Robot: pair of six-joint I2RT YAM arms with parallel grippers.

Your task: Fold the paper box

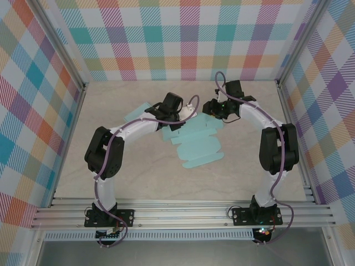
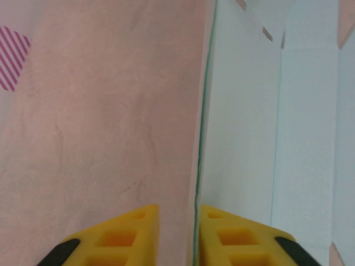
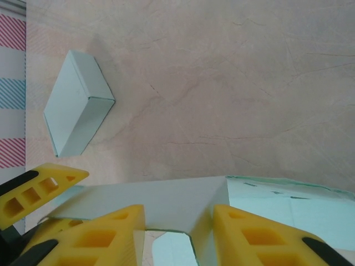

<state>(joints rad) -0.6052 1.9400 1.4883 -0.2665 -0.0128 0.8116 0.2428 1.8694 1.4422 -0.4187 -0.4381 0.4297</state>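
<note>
The paper box (image 1: 197, 147) is a pale teal cardboard blank lying mostly flat mid-table, with its far end lifted between the two arms. My left gripper (image 1: 169, 108) is at that end's left side. In the left wrist view one thin raised panel (image 2: 238, 127) stands edge-on between the yellow fingers (image 2: 127, 235), close against the right one, with a gap on the left; the left gripper (image 2: 178, 235) is slightly open. My right gripper (image 1: 213, 108) is at the right side. A folded-up panel (image 3: 166, 202) spans between the right gripper's (image 3: 180, 238) jaws, and both fingers touch it.
A second small teal box (image 3: 77, 102), already folded shut, lies on the beige table (image 1: 111, 177) left of the grippers, also visible from above (image 1: 138, 113). Checked walls (image 1: 183, 39) close in the back and both sides. A metal rail (image 1: 183, 213) runs along the near edge.
</note>
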